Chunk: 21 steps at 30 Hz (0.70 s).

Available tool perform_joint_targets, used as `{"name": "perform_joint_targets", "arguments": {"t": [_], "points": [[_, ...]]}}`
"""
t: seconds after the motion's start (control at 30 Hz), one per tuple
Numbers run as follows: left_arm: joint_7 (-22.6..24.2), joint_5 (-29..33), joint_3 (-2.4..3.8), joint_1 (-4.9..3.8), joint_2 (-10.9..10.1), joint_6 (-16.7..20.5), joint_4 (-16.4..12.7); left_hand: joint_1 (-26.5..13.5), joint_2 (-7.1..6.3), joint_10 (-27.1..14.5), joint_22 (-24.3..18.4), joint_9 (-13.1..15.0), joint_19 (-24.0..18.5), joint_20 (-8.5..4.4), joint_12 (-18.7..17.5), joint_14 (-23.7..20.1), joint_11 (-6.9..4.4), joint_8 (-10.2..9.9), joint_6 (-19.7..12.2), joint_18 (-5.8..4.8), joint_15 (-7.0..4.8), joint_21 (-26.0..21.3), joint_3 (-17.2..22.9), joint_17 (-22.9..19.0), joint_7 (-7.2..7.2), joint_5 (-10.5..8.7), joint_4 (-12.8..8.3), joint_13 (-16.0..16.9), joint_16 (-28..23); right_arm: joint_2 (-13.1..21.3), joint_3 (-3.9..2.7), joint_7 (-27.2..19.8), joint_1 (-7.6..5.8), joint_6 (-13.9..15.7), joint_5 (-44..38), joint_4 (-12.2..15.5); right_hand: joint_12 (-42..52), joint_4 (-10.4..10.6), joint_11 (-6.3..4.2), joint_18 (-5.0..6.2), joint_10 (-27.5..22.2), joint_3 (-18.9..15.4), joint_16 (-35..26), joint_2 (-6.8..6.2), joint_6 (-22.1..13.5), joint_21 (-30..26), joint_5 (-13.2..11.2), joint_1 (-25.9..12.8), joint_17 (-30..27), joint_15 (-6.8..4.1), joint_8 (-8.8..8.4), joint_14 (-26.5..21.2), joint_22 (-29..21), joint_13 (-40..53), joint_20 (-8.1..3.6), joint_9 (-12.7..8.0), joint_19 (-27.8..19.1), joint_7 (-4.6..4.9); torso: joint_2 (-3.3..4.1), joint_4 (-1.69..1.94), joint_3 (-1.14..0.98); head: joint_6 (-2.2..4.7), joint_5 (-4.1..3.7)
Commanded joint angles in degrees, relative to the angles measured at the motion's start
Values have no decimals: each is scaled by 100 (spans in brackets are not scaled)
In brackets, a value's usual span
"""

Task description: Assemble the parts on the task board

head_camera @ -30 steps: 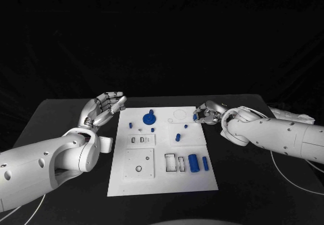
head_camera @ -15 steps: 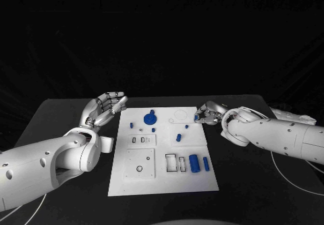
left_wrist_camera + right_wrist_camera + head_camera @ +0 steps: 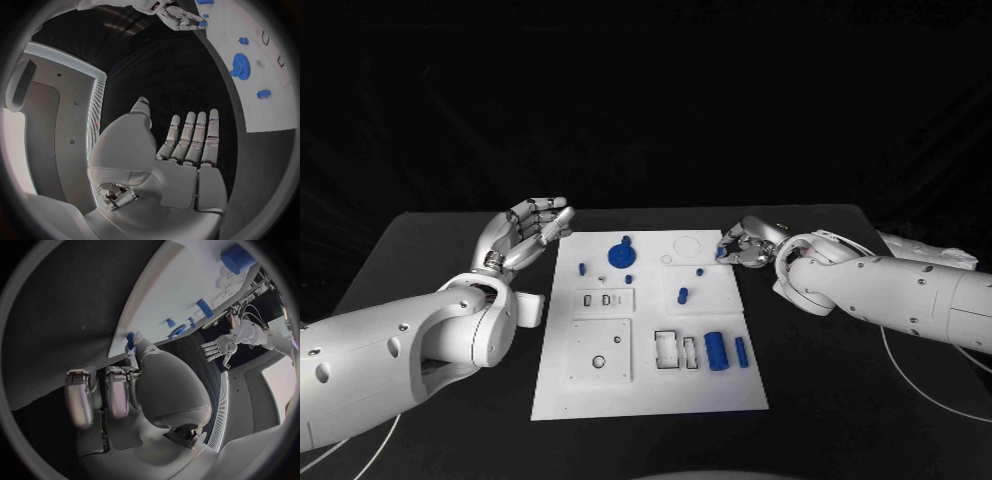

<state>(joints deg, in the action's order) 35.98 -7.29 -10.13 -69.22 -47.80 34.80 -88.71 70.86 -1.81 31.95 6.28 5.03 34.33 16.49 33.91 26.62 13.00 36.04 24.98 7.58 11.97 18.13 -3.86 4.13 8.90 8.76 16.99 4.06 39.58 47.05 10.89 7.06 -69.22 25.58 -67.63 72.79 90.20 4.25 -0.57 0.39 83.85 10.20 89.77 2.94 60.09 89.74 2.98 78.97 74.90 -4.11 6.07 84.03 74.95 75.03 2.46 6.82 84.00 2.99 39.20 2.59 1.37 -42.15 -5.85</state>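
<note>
The white task board (image 3: 646,395) lies in the middle of the black table. On it are a blue gear (image 3: 620,250), small blue pegs (image 3: 681,293), a blue cylinder (image 3: 715,348) and a blue bar (image 3: 738,349). My right hand (image 3: 747,244) hovers at the board's far right corner with fingers curled, pinching a small blue part (image 3: 130,337) at its fingertips. My left hand (image 3: 531,228) stands off the board's far left corner, fingers half open and slightly curved, holding nothing. The left wrist view shows that hand (image 3: 184,145), the gear (image 3: 240,64) and the board (image 3: 262,107).
The board has a round recess (image 3: 687,245) at its far right, two rectangular slots (image 3: 675,348) beside the cylinder, and two square plates (image 3: 599,350) on its left half. Pale cables (image 3: 927,385) trail on the table under the right arm.
The whole picture has shifted slightly. Both hands keep their places, and the right hand still pinches the small blue part.
</note>
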Motion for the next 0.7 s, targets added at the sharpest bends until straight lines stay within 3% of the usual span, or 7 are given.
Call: {"name": "perform_joint_targets", "arguments": {"t": [0.03, 0.23, 0.47, 0.7], "points": [[56, -38, 4, -4, 6, -50, -6, -1, 61, -7, -9, -6, -36, 11, -14, -22, 7, -22, 22, 85, 15, -12, 16, -8, 666, 36, -21, -8, -38, 37, -1, -257, 0, 412, 350, 115, -20, -48, 28, -39, 615, 20, 23, 117, 86, 26, 47, 187, 1510, 41, 10, 597, 1505, 1497, 31, 13, 600, -5, 3, -3, -1, 34, 31], [57, -38, 3, -4, 18, -55, 20, 0, 63, -7, -9, -6, -36, 11, -14, -22, 7, -23, 22, 85, 15, -12, 16, -8, 666, 37, -21, -8, -38, 137, -14, -520, -118, 690, 863, 507, -20, -91, 55, -39, 615, 20, 23, 124, 143, 26, 96, 261, 1510, 54, 9, 597, 1505, 1497, 40, 14, 600, 28, 5, -3, 2, 57, 77], [57, -38, 3, -3, 50, -63, 51, 6, 72, -7, -10, -6, -39, 11, -15, -23, 7, -24, 24, 84, 16, -12, 14, -8, 666, 39, -22, -8, -38, 213, -21, -398, -368, 461, 834, 1119, -20, -126, 96, -39, 615, 4, 23, 113, 178, 26, 164, 309, 1510, 81, -7, 597, 1505, 1497, 59, 8, 600, 77, 0, -1, 7, 32, 124], [56, -38, 3, -3, 90, -76, 88, 8, 74, -8, -10, -6, -40, 11, -15, -23, 7, -25, 23, 84, 16, -12, 13, -8, 666, 39, -22, -8, -39, 102, -22, -111, -440, 114, 716, 1556, -20, -158, 139, -39, 615, -4, 23, 111, 165, 26, 224, 348, 1510, 108, -47, 597, 1505, 1497, 80, -8, 600, 129, -6, 13, 7, -3, 218]]}}
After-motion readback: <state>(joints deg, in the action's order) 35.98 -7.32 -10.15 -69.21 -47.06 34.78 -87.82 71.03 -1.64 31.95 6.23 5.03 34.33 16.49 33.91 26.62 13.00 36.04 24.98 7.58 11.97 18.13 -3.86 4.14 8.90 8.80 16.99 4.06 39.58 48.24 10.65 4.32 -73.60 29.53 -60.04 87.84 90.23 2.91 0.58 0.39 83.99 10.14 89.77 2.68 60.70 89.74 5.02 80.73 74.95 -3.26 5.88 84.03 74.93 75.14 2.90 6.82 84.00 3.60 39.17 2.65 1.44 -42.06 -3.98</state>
